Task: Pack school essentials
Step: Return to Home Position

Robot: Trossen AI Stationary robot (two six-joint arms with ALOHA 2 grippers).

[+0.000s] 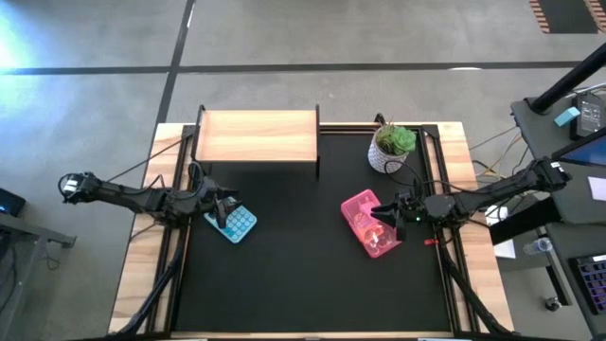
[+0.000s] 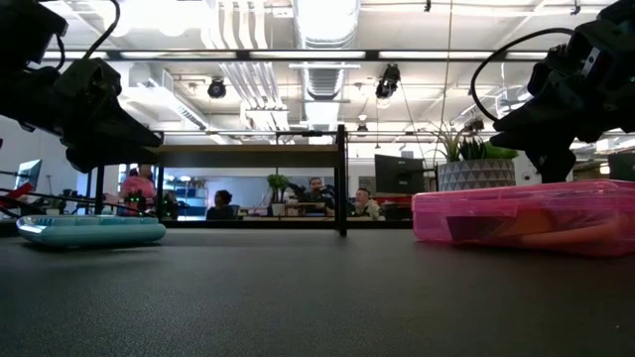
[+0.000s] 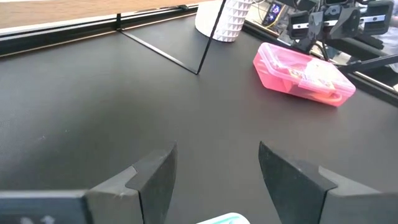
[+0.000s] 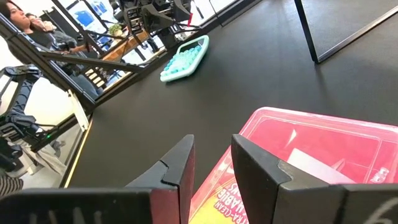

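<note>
We judged packing done; school essentials lay inside the shut pink translucent plastic case at the surface's right; right jaws above it, left jaws at the left, both released; only homing remained.

A grey concrete floor, crossed by dark lines, is surrounding the wood-edged table, and a dark desk with equipment is standing alongside. Far beyond the fingers of the right gripper a person is showing. Behind the table, people are sitting at desks while long ceiling lights are shining beside exposed white ducts.
</note>
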